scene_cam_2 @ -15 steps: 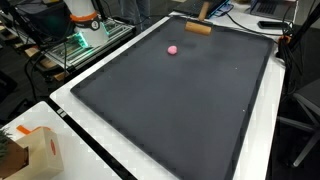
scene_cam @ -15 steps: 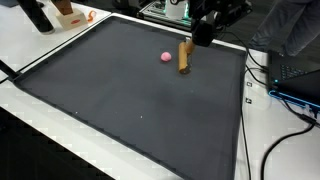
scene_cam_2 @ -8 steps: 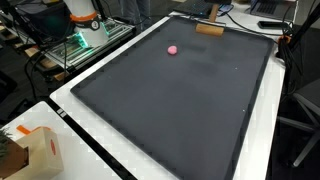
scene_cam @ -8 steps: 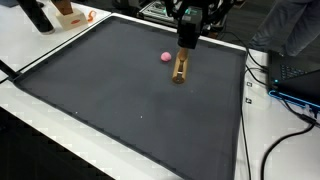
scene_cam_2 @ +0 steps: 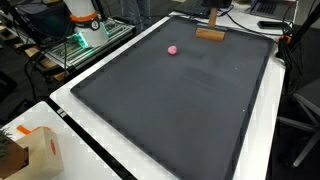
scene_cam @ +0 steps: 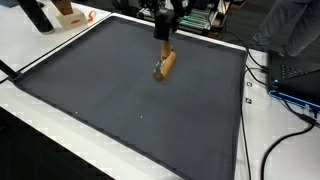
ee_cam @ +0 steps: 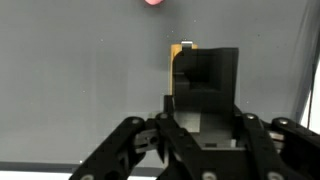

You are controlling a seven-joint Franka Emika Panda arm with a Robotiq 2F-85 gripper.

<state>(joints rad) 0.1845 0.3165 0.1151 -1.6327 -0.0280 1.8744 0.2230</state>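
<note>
The black metal gripper (scene_cam: pixel 165 47) hung over the far end of a big flat dark grey mat (scene_cam: pixel 120 100). The mat looked smooth and dull, and it covered most of the white bench (scene_cam: pixel 40 50). The jaws were pinching the top end of a long brown wooden mallet (scene_cam: pixel 163 68). The mallet had a thick, round head, and it hung tilted below the jaws. I could not tell if its low end touched the mat. In the wrist view the pale wood (ee_cam: pixel 176 60) showed beside one dark jaw. A small round pink ball (scene_cam_2: pixel 173 49) lay on the mat near the mallet but not touching it. In the wrist view the ball peeked in at the top edge. A brown cardboard box (scene_cam_2: pixel 35 150) with a red print sat on the bench, well apart from the mallet
</note>
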